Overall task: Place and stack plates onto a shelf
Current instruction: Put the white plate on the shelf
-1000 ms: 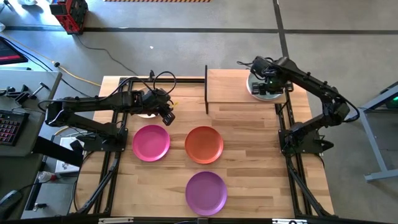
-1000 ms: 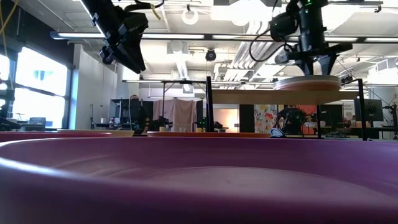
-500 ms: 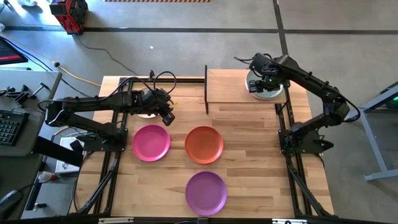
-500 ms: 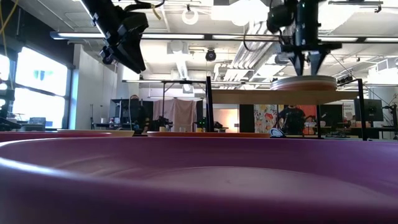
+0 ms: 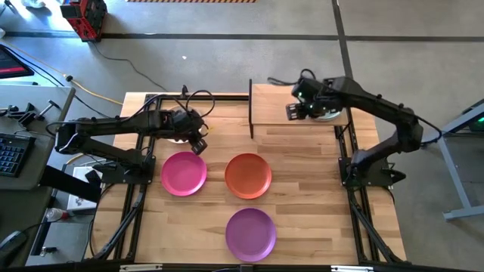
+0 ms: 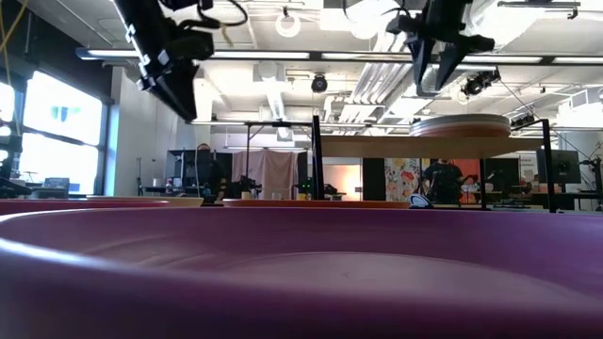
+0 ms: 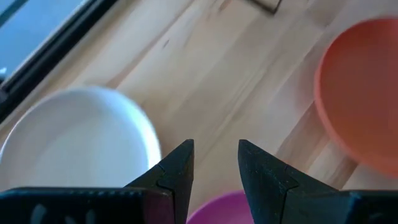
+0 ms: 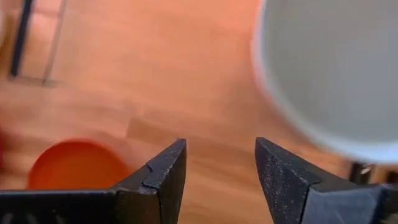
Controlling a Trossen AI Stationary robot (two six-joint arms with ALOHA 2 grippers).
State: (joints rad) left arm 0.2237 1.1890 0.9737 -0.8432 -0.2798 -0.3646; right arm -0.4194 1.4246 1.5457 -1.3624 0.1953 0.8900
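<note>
The left half of the light-wood shelf board (image 5: 274,103) lies bare; its right end carries a pale stacked plate pile (image 5: 330,112). A thin black post (image 5: 250,109) bars the shelf's left edge. Bare slatted tabletop (image 5: 318,196) lies right of the round orange plate (image 5: 248,175) and purple plate (image 5: 250,233)

A red machine (image 5: 85,17) sits on the grey floor beyond the table. A keyboard (image 5: 13,155) lies on a bench at the left.
</note>
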